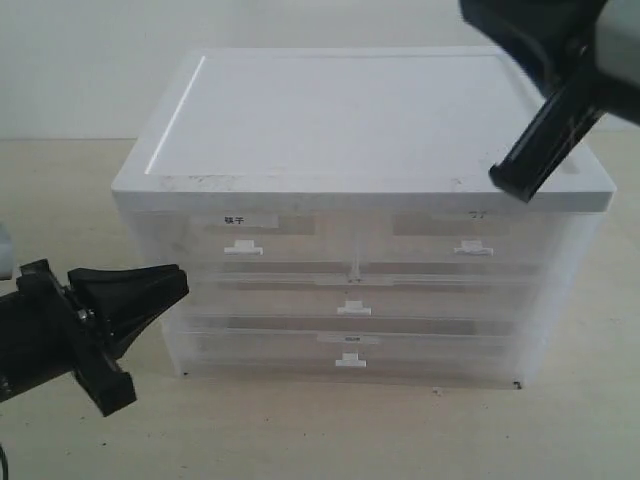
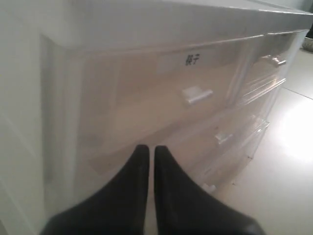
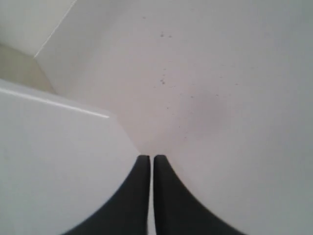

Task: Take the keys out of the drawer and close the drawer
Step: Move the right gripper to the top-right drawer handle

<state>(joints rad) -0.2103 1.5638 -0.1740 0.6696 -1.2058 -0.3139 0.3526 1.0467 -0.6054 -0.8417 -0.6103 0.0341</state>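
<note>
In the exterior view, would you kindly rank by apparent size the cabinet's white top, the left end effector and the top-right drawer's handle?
1. white top
2. left end effector, nearer the camera, so inflated
3. top-right drawer's handle

The left gripper (image 2: 148,149) & right gripper (image 3: 148,159) were matte black plastic w/ tapered, curved fingers; right wrist housing (image 1: 625,60) was pale grey.

Cabinet (image 1: 360,120) sitting on table (image 1: 60,170); the drawer (image 1: 430,245) occupying top row right, beside another half-width drawer (image 1: 180,245) at left; two full-width drawers (image 1: 450,300) lying beneath.
</note>
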